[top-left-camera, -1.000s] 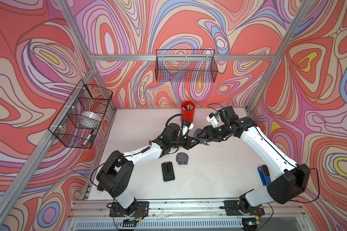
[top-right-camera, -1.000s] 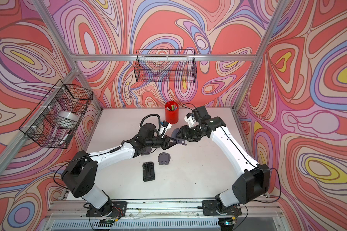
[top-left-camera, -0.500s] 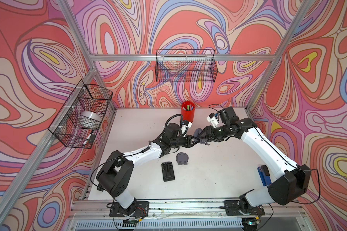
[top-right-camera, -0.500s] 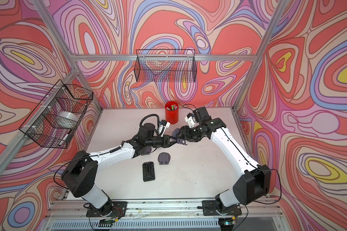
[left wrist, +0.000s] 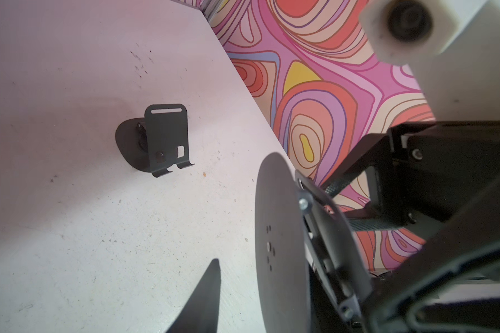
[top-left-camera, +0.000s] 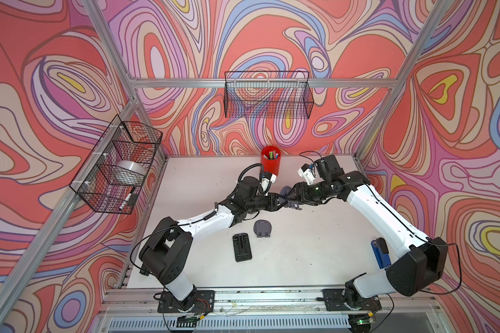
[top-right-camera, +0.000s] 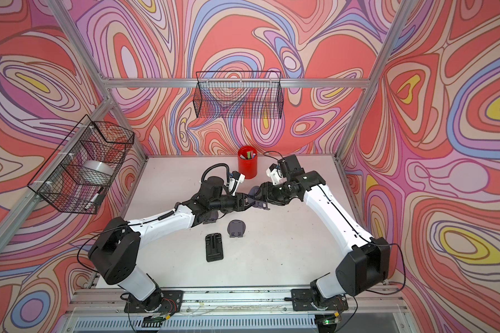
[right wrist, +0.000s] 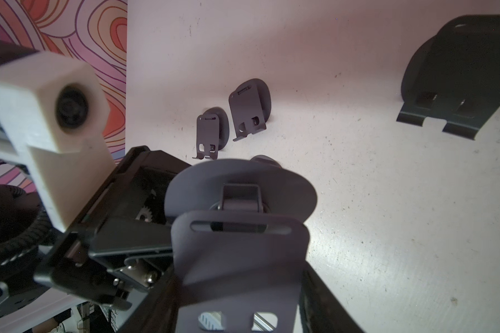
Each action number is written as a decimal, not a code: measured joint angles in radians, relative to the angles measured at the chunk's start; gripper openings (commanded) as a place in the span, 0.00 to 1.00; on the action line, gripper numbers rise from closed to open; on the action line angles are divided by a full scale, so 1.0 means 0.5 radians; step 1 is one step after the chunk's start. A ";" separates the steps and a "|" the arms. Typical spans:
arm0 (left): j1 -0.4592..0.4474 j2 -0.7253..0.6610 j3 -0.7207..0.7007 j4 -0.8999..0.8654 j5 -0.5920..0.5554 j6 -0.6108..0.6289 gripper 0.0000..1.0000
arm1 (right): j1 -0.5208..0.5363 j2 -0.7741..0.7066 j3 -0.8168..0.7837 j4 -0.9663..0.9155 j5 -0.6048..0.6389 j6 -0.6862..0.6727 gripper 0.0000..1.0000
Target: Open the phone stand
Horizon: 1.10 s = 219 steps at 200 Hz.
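The phone stand (top-left-camera: 285, 191) is held aloft between the left hand (top-left-camera: 280, 201) and the right hand (top-left-camera: 292, 198), above the far middle of the surface (top-left-camera: 315, 245).
Its plate is gripped by the right hand; its round base is turned leftward, into the left hand, whose fingers are parted around it. The left hand is judged best placed for the pull.

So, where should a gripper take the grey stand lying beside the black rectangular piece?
Grip the grey stand by its hooked lip, probably from above on the robot's side: the round base lies flat on the table, but the lip juts past it, offering an edge.
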<state>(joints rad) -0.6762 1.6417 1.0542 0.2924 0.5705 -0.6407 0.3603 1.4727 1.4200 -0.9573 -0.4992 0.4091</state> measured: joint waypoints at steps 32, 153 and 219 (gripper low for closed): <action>0.000 0.001 0.022 -0.005 -0.007 0.002 0.35 | 0.000 0.000 -0.001 0.001 -0.013 0.006 0.00; -0.022 0.060 0.080 0.026 -0.010 0.001 0.00 | 0.006 0.000 -0.029 0.069 -0.017 0.084 0.19; -0.021 0.073 0.068 0.097 -0.033 0.004 0.00 | 0.006 -0.031 -0.085 0.167 -0.004 0.114 0.73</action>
<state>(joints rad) -0.6865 1.6783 1.0882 0.3408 0.5541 -0.6388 0.3634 1.4570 1.3777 -0.8738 -0.5011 0.4664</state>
